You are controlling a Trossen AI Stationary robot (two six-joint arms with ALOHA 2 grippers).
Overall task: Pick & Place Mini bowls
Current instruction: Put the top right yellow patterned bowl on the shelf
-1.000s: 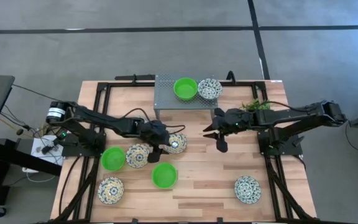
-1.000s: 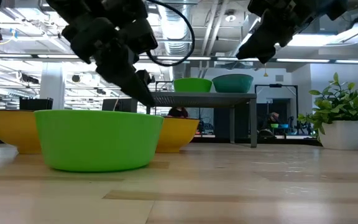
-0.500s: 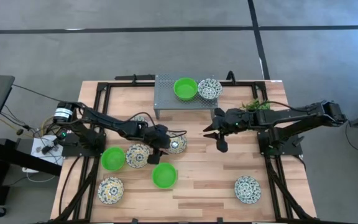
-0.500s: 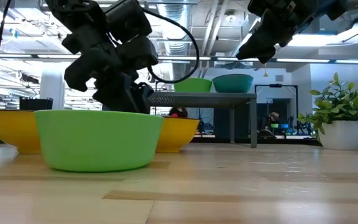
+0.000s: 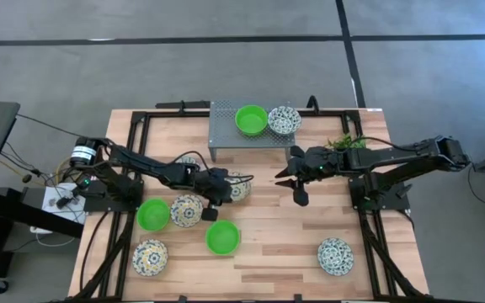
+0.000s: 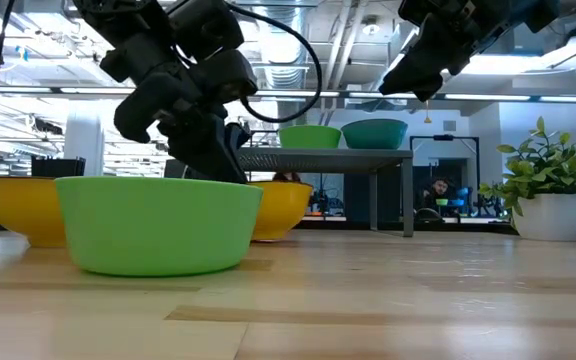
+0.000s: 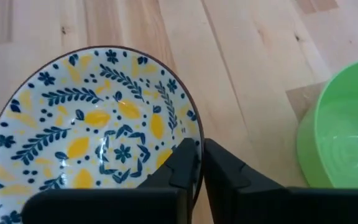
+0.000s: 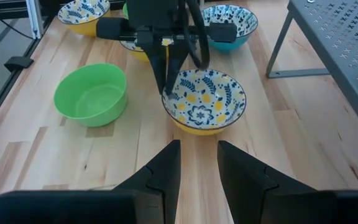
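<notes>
A mini bowl, yellow outside with a blue-and-yellow leaf pattern inside [image 5: 237, 187] [image 8: 205, 99], sits on its base on the wooden table. My left gripper [image 5: 217, 192] [image 7: 196, 163] is shut on its rim. To the right of this bowl, above the table, my right gripper [image 5: 298, 192] [image 8: 197, 163] hangs open with nothing between its fingers. A plain green mini bowl [image 5: 222, 237] [image 8: 92, 93] stands just near of the held one. On the grey rack [image 5: 226, 135] sit a green bowl [image 5: 251, 119] and a patterned bowl [image 5: 284, 119]. My left gripper pinches the bowl's rim [image 7: 197, 138] on its left near side, one finger [image 7: 184, 163] inside the bowl and the other [image 7: 221, 167] outside. The fingers slant down from the table's left [image 8: 166, 71]. The bowl rests upright on the table.
More bowls lie at the left: a green one [image 5: 152, 214] and patterned ones [image 5: 186, 210] [image 5: 150, 257] [image 5: 190, 163]. Another patterned bowl [image 5: 335, 256] sits near right. A small plant [image 5: 348, 143] stands at the right, behind my right arm.
My left gripper has come down onto the patterned bowl and shut on its rim. My right gripper has kept still.
</notes>
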